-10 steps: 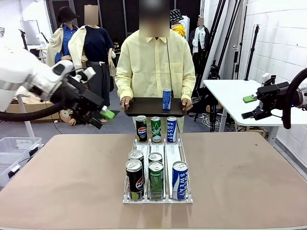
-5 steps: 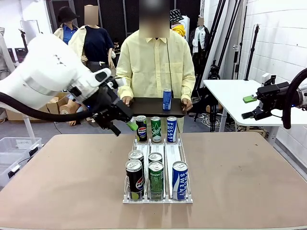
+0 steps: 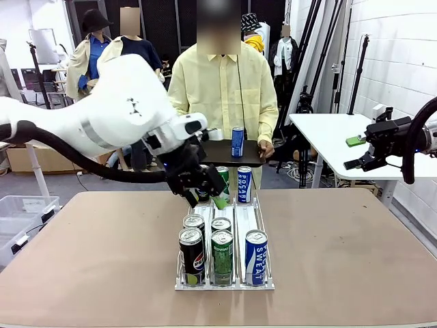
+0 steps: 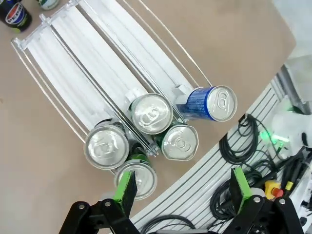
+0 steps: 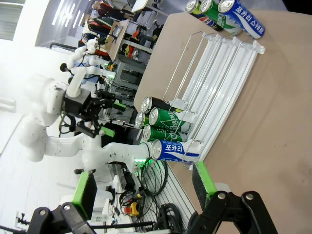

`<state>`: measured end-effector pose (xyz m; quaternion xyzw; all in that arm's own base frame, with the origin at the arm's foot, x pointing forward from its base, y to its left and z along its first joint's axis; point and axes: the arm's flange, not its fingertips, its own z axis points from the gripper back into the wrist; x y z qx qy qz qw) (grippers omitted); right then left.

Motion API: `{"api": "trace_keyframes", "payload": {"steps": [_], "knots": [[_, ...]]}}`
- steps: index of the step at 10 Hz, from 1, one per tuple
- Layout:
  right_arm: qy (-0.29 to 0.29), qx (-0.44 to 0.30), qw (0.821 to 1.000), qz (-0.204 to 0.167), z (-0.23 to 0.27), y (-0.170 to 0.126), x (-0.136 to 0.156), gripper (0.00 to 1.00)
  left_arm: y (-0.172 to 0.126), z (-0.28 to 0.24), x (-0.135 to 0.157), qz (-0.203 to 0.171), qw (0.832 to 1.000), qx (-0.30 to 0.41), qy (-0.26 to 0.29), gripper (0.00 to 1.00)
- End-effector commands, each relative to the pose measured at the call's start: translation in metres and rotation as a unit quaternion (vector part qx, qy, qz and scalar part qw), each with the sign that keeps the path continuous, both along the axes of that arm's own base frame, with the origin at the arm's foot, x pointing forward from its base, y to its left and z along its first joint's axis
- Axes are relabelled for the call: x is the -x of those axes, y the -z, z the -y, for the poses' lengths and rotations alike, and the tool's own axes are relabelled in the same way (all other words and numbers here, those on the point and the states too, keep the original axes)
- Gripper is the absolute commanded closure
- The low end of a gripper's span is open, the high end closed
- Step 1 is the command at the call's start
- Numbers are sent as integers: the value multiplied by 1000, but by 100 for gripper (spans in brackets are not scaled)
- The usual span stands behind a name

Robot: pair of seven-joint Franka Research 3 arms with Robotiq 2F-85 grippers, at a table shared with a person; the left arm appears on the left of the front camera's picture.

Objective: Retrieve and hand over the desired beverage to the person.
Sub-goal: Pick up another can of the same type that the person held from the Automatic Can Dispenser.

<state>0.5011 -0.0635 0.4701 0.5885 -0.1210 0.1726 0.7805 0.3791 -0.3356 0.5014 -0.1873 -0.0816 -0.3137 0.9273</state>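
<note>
Hovering above upright far-row cans (image 4: 151,113), tops skyward: open left gripper (image 4: 183,187).

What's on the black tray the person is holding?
One blue can stands on the tray. The robot's left arm covers the tray's left end, so anything there is hidden.

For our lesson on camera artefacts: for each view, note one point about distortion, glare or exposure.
Front view: even light, can rack sharp. Left wrist view: wide lens bows the rack's rails; can tops glint. Right wrist view: rolled sideways, left side washed out white.
</note>
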Motion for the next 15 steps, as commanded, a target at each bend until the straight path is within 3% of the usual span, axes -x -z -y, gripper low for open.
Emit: {"api": "trace_keyframes", "payload": {"steps": [1,4,5,15], "knots": [[-1,-2,1000,-1,0,-1,1,0,2,21,3,15,999,-49,-14,0],[-1,-2,1000,-1,0,-1,1,0,16,47,17,10,996,-88,3,0],[-1,-2,1000,-1,0,-1,1,0,15,29,17,12,998,-62,2,0],[-1,-2,1000,-1,0,-1,1,0,18,31,15,12,997,-70,-2,0]]}}
